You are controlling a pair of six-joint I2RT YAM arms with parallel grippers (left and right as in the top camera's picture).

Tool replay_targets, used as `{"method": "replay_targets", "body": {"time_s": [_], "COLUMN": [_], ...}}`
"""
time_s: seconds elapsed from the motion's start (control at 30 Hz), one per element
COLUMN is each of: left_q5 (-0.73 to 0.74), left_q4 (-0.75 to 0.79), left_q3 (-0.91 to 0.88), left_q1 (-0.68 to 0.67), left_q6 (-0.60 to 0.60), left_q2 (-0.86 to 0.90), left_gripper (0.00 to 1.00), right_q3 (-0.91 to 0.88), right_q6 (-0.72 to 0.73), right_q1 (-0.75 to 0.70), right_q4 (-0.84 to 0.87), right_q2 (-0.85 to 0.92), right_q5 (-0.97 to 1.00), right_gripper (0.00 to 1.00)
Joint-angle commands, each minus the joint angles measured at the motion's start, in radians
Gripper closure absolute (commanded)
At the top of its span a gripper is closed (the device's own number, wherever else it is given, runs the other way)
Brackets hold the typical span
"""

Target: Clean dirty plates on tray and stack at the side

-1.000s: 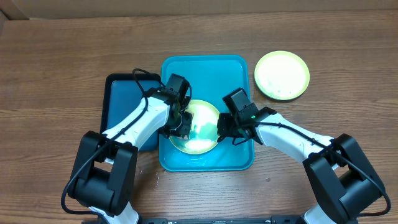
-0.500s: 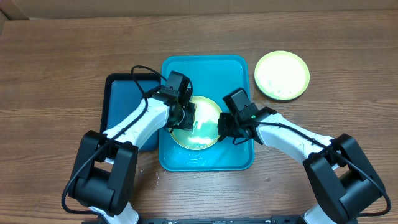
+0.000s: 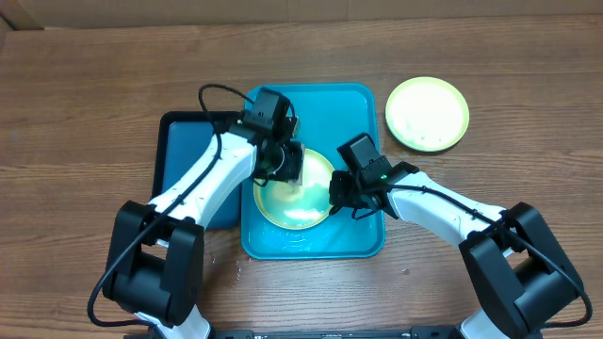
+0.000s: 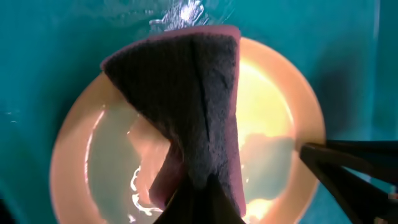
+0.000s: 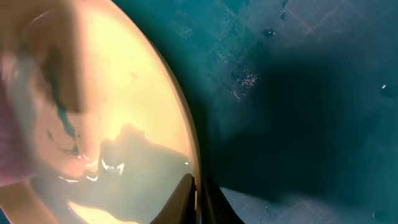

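- plate (image 3: 296,203): in tray (image 3: 320,108), near half.
- left pincer (image 4: 200,202): clamped on sponge (image 4: 186,99), sponge above plate.
- right pincer (image 5: 198,194): clamped on plate rim.
- second plate (image 3: 427,113): on worktop (image 3: 75,113), right of tray.

The tray (image 3: 320,108) is bright turquoise. The plate (image 3: 297,209) in it has a yellow-green rim, a pale whitish centre and a small teal-blue streak, and the second plate (image 3: 427,113), on the brown wood-grain counter (image 3: 75,94), shows the same colours. The sponge (image 4: 186,93) is dark grey-purple on its coarse face and pink underneath, and the smaller tray (image 3: 184,155) is dark navy.
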Motion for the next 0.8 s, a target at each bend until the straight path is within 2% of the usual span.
{"method": "replay_targets", "body": {"time_s": [0.0,0.2,0.47,0.77], "left_q5": [-0.038,-0.133,-0.177,-0.128], "left_q4": [-0.050,-0.123,-0.068,-0.015], "left_q3": [0.064,0.044,-0.059,-0.120], "left_q1": [0.001,-0.001,0.000,-0.001], "left_q6": [0.026,0.021,-0.016,-0.018], "left_q2": [-0.009,-0.007,-0.007,0.045], "left_gripper": [0.96,0.96,0.96,0.96], "right_q3": [-0.002,-0.002,-0.002,-0.002], "right_q6": [0.001,0.001,0.001,0.001], "right_q1": [0.006,0.006,0.006,0.006], "right_q4": [0.006,0.005,0.006,0.008], "right_q2": [0.005,0.005,0.005,0.005], "right_q5": [-0.006,-0.006,-0.006,-0.006], "right_gripper": [0.93,0.93,0.93,0.93]}}
